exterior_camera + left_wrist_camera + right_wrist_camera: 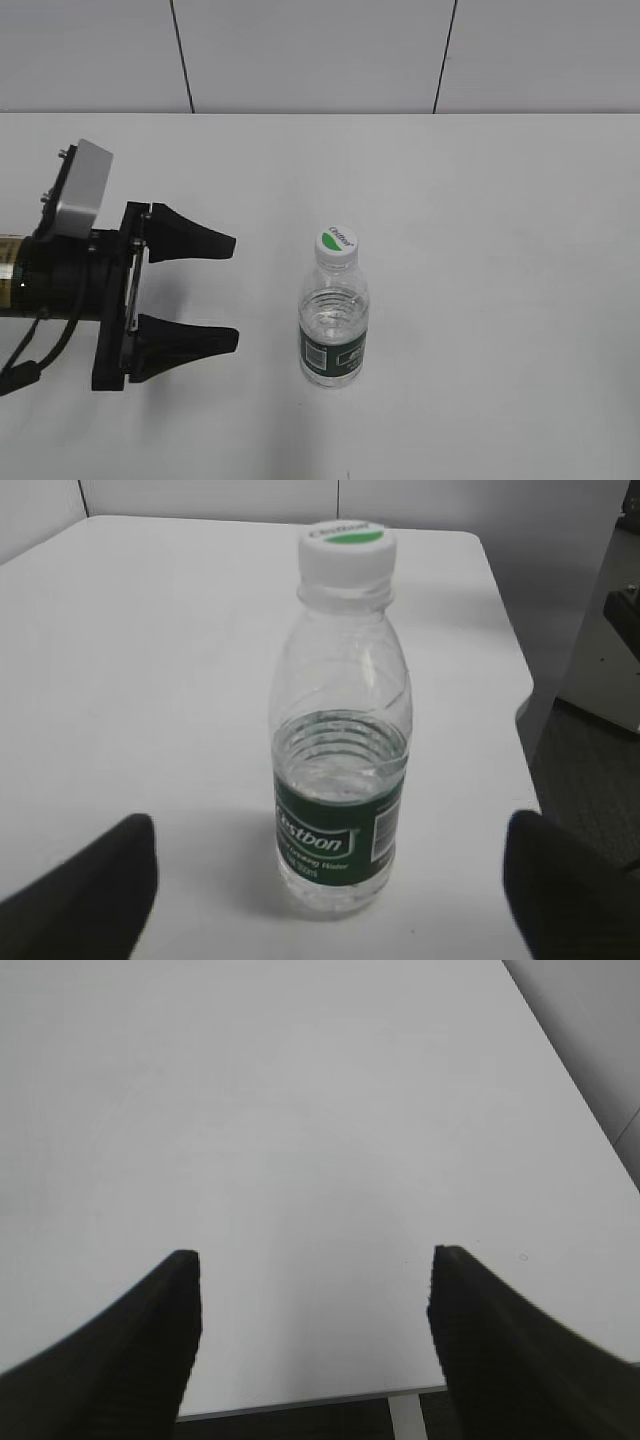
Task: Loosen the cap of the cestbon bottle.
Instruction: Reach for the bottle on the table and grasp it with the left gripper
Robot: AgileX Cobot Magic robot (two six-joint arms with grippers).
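The cestbon bottle (334, 335) stands upright on the white table, clear plastic with a dark green label and a white barcode patch. Its white cap (337, 244) with a green leaf mark is on the neck. My left gripper (232, 292) is open, level with the bottle and a short way to its left, touching nothing. In the left wrist view the bottle (340, 780) and its cap (346, 550) stand ahead, between my two open fingers (330, 865). My right gripper (312, 1260) is open and empty over bare table. It does not show in the exterior view.
The white table (500, 250) ends at a grey panelled wall (320, 50) at the back. In the left wrist view the table edge (520, 710) drops off to the right of the bottle. The near table edge (300, 1400) shows below my right fingers.
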